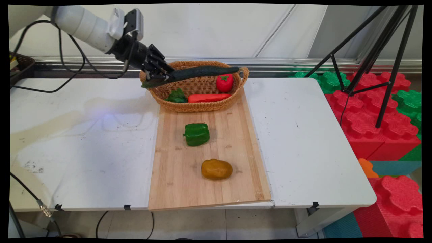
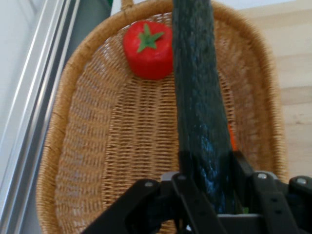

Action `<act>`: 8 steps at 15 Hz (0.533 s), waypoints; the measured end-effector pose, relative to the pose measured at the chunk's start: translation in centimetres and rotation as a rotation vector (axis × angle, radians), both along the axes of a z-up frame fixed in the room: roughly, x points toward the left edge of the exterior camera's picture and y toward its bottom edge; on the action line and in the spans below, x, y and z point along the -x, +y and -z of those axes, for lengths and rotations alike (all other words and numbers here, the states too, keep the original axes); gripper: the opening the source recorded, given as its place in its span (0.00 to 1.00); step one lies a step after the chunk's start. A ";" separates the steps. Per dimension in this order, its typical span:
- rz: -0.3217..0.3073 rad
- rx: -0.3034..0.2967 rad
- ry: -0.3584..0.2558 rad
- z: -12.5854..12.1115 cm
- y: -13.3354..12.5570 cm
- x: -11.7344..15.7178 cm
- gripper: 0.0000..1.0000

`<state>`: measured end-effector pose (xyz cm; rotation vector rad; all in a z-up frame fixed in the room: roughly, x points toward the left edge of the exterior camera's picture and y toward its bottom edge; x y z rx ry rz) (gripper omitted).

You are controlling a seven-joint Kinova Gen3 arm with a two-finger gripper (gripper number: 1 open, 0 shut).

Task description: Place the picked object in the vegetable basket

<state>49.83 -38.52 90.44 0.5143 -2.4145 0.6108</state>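
One tool (image 1: 162,75) gripping cucumber (image 1: 202,72), over basket rim (image 1: 189,108)

A pale wall (image 1: 209,30) is seen behind the gripper (image 1: 162,76), crossed by thin diagonal seams, with a metal rail (image 1: 303,62) run along its foot. Below and to the right of the gripper a white table (image 1: 303,141) is spread, scuffed and marked with a yellowish stain toward its left side. Far right of the gripper a black tripod (image 1: 381,50) is stood on large red and green foam blocks (image 1: 371,114). A tiled floor (image 1: 202,222) is visible under the table's near edge, where cables are hung.
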 end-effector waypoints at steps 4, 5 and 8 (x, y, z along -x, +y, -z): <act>0.005 0.024 -0.033 1.6 -2.9 0.1 0.00; 0.007 0.029 -0.040 1.8 -3.3 0.1 0.00; 0.017 0.042 -0.068 2.7 -4.7 0.2 0.00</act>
